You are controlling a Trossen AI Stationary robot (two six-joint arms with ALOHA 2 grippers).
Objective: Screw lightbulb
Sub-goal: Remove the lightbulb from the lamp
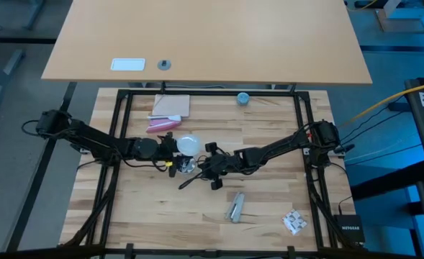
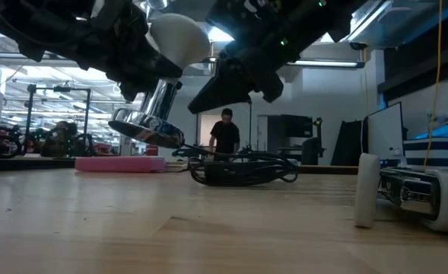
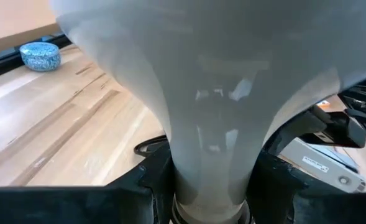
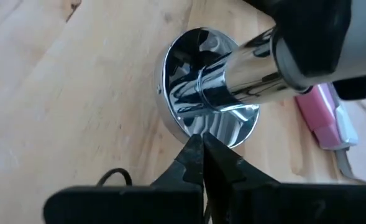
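From above, you see both arms meeting at mid-surface (image 1: 269, 208). Your left tool (image 1: 174, 146) comes in from 9 o'clock and clamps the bulb (image 1: 189, 144) by its neck, globe pointing toward 12 o'clock. Your right tool (image 1: 197, 167) reaches in from 3 o'clock, its tip just at 5 o'clock of the bulb, just short of the shiny socket (image 1: 186, 166) beneath. The left tool is the one carrying the bulb; the right one is empty beside the fitting.

At surface level, the bulb (image 2: 176, 38) sits high at 11 o'clock, its long axis tilted, running down toward 7 o'clock through the chrome stem to the base disc (image 2: 146, 128), which hangs clear of the surface and tipped. A person stands far behind.

Through the left wrist, the bulb (image 3: 214, 112) fills the frame, neck squeezed between the two dark fingers (image 3: 139, 186).

Through the right wrist, the right tool (image 4: 202, 155) is shut tight, tips together at the 6 o'clock rim of the disc (image 4: 189, 87); I judge it neither braces nor grips. Keep bulb and stem on one axis when you turn.
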